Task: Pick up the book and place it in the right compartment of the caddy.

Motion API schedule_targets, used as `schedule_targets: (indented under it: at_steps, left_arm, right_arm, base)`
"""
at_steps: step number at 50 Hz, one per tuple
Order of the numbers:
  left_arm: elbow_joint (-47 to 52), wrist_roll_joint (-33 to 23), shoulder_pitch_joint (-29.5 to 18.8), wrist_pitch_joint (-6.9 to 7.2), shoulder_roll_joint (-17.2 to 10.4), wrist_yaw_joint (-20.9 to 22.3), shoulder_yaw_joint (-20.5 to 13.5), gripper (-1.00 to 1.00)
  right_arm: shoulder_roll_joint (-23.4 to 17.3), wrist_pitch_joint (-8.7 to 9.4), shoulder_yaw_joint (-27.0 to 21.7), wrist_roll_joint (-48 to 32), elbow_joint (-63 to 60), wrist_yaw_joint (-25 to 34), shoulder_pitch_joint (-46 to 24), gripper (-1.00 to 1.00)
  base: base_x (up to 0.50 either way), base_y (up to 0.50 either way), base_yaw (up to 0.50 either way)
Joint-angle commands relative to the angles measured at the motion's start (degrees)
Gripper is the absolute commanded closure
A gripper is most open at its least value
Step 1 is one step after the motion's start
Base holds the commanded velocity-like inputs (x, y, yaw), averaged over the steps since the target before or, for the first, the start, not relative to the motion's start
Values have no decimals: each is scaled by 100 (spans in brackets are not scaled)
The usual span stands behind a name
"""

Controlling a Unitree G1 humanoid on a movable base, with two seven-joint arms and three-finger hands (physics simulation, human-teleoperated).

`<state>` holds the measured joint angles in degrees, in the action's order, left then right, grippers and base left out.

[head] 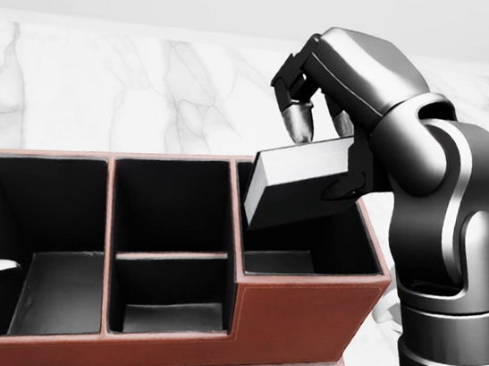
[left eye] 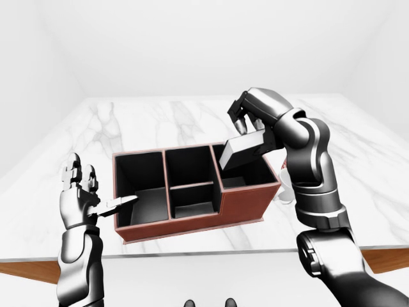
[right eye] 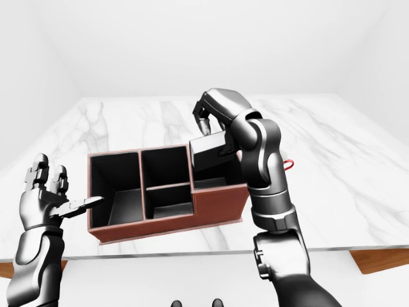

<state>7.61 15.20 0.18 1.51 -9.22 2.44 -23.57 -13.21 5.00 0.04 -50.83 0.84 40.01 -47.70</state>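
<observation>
The book (head: 303, 186) is a grey block, tilted, with its lower end dipping into the right compartment (head: 308, 246) of the red-brown caddy (head: 300, 308). My right hand (head: 321, 152) is shut on the book's upper end, above that compartment. The caddy has black insides: a left compartment, a middle one split in two, and the right one. My left hand (left eye: 80, 192) is open at the caddy's left end, with one finger (left eye: 118, 203) reaching over the wall of the left compartment.
The caddy stands on a white marble table (left eye: 160, 121) with a wooden edge (left eye: 25, 272) at the bottom of the view. A small white and red thing (right eye: 291, 163) lies right of the caddy, mostly hidden behind my right arm.
</observation>
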Motion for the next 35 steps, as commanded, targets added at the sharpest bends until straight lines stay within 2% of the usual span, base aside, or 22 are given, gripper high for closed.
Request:
schedule_targets:
  at_steps: [1, 35]
  left_arm:
    - [-14, -6, 8, -24, 6, 3, 10, -100]
    - [-41, -14, -10, -25, -3, 1, 12, -100]
  right_arm:
    - [-11, 0, -77, 53, 57, -1, 57, 100]
    - [-4, 0, -72, 205, 286, -1, 166, 100]
  base:
    - [0, 0, 0]
    - [0, 0, 0]
